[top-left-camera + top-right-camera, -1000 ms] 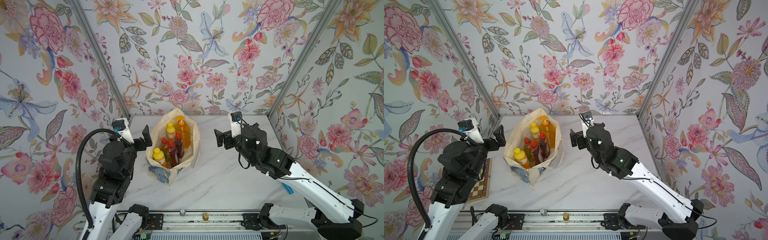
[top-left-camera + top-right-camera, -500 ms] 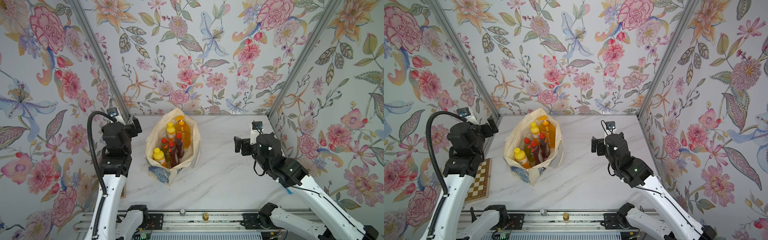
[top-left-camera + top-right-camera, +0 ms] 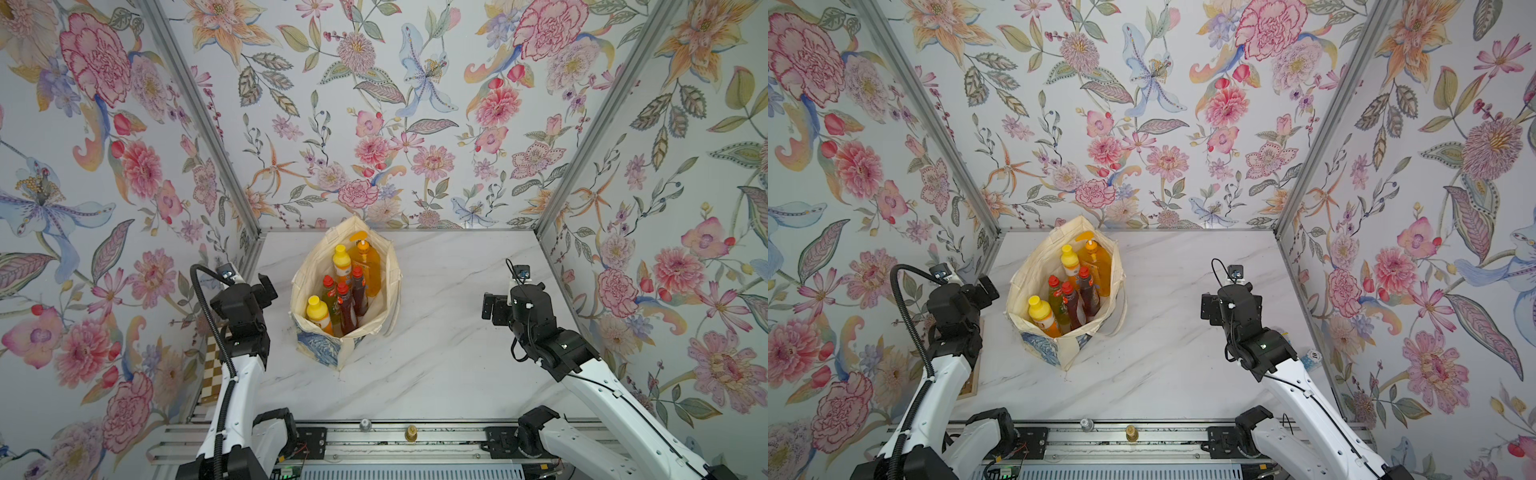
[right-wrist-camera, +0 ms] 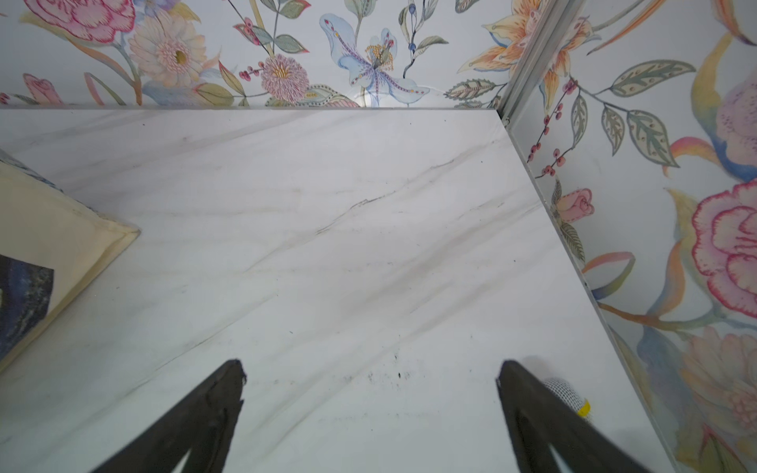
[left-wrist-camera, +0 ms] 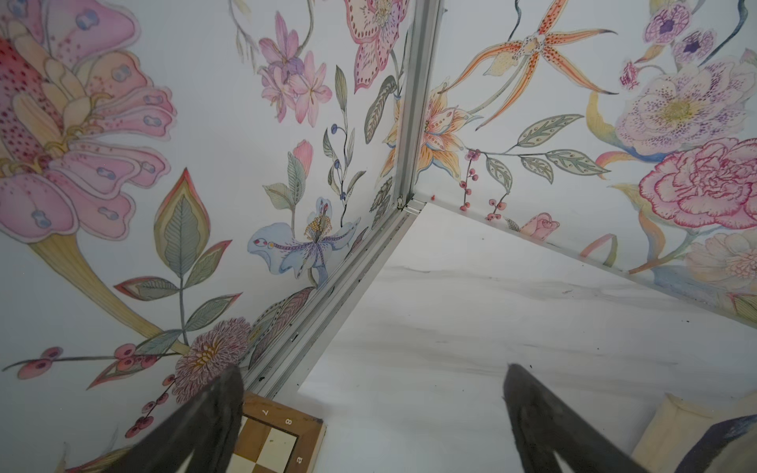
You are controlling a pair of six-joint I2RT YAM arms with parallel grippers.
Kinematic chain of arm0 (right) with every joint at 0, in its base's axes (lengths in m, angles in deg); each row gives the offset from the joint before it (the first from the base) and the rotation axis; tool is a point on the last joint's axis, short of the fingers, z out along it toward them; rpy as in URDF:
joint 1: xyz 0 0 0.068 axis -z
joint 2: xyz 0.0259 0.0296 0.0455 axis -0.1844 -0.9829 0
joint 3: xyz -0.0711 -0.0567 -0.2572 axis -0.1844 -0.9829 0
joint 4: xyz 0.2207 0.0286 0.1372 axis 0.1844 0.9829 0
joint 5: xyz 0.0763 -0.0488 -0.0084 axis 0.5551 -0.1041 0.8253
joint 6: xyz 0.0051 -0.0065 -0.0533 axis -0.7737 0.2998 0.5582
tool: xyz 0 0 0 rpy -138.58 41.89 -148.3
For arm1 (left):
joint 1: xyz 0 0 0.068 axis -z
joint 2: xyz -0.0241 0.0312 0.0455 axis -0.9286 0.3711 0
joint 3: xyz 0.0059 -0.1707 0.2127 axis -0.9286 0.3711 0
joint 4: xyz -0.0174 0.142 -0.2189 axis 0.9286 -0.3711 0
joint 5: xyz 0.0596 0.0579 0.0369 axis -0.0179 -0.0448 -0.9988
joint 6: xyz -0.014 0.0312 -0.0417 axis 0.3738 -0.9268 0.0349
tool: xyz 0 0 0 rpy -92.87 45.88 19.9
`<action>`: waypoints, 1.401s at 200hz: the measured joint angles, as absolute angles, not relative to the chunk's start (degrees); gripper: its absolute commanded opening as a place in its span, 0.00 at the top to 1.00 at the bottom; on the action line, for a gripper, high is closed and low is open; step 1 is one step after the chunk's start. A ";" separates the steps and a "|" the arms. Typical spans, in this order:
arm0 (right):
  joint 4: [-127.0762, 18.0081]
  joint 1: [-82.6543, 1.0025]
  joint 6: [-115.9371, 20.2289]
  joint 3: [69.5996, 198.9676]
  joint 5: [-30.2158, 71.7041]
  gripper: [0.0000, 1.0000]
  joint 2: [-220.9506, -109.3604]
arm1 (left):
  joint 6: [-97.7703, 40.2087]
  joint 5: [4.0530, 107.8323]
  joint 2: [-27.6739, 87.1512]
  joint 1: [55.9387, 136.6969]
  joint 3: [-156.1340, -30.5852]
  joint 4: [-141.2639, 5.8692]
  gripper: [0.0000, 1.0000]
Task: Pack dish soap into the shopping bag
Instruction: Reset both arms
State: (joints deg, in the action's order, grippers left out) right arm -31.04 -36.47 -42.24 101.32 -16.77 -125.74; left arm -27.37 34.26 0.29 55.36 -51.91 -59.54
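The cream shopping bag [image 3: 309,266] [image 3: 1027,270] stands open on the marble table, blue print low on its side. Inside stand the dish soap bottles: an amber pump bottle [image 3: 369,264], two orange ones with yellow caps [image 3: 340,261] [image 3: 318,311], a green one [image 3: 330,293] and two dark-red ones [image 3: 345,305] [image 3: 358,287]. My left gripper [image 3: 264,287] [image 5: 370,372] hangs open and empty left of the bag. My right gripper [image 3: 492,309] [image 4: 368,368] is open and empty, well right of it. Each wrist view catches a bag corner [image 5: 676,426] [image 4: 53,229].
A wooden chessboard [image 3: 212,370] [image 5: 278,438] lies at the table's left edge under my left arm. A small toy with a mesh head [image 4: 563,391] [image 3: 1312,357] lies by the right wall. Floral walls close three sides; a metal rail [image 3: 386,432] runs along the front.
Both arms have drawn back from the bag toward their own sides of the table, jaws still wide apart. The bag and its bottles have not moved.
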 measured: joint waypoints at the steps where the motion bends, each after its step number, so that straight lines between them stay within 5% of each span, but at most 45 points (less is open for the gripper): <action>1: -31.45 -36.38 -42.04 100.91 -16.79 0.01 -125.59 | -27.39 34.26 0.26 55.36 -51.67 -59.28 0.01; 101: -60.44 -29.89 -33.21 78.92 -16.07 0.01 -118.92 | -28.88 41.10 -3.71 55.07 -21.97 -22.67 0.01; 227: -89.72 -25.48 -28.93 71.01 -10.96 0.01 -134.55 | -30.58 51.09 15.85 55.03 -20.86 12.35 0.01; 280: -101.05 -22.72 -28.08 69.15 -7.64 0.01 -142.33 | -29.51 53.47 28.39 55.03 -20.77 14.75 0.01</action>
